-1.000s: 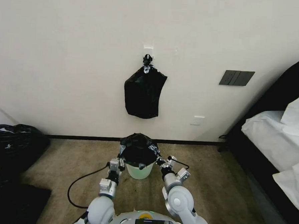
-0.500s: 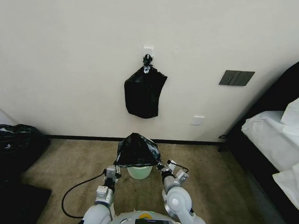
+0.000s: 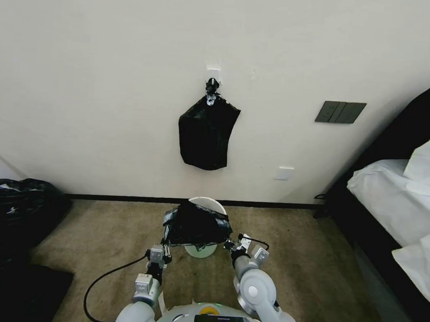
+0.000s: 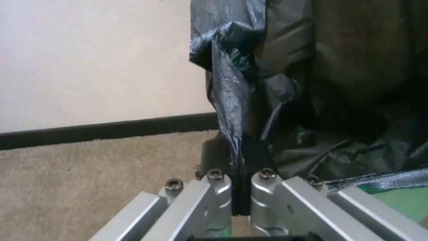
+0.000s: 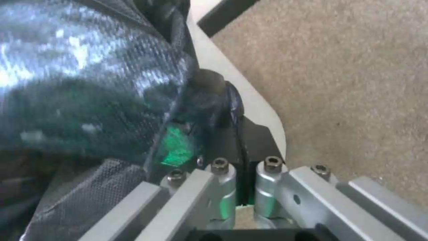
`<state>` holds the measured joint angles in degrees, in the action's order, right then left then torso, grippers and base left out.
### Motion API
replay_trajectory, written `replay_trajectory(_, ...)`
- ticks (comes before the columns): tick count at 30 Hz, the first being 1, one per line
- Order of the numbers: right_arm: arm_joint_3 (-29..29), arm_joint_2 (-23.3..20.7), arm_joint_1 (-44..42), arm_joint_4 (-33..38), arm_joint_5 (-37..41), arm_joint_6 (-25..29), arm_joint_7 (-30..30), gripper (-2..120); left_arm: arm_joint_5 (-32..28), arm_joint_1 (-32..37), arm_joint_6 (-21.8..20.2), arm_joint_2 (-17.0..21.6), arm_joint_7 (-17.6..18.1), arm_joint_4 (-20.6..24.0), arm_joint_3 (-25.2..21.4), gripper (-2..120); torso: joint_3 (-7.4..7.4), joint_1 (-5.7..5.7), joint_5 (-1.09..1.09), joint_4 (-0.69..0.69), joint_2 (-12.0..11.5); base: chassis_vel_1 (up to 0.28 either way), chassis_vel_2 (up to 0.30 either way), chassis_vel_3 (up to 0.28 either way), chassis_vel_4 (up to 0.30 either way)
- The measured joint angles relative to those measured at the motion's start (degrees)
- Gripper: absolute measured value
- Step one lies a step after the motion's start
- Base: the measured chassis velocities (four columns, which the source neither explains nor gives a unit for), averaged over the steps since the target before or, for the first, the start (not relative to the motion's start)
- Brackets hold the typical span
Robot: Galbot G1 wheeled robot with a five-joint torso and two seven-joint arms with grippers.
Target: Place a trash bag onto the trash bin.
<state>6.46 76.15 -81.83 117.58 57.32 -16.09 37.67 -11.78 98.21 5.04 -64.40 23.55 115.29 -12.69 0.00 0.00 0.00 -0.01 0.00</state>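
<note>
Head view: trash bin (image 3: 207,205) on tan carpet (image 3: 100,232) by wall (image 3: 109,78).

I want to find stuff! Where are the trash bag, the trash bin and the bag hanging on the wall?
trash bag (image 3: 195,226), head view, crinkled middle.
trash bin (image 3: 207,201), head view, far rim.
hanging black bag bundle (image 3: 205,137), head view, flat middle.

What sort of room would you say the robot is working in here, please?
Most likely a bedroom or hotel room: a bed with white bedding stands on the right, the floor is carpet, and a dark switch panel sits on the wall beside the bed.
</note>
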Motion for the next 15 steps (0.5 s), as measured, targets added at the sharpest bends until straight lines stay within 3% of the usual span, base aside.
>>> replay_trajectory(15,0.43,1.45,5.51,-7.24,0.11,-1.88,-0.58,0,-0.55,-7.61,-3.73,0.05,-0.04,-5.57,2.99,0,0.01,0.01,0.0,0.01,-0.01,0.0,0.0,0.0,0.0)
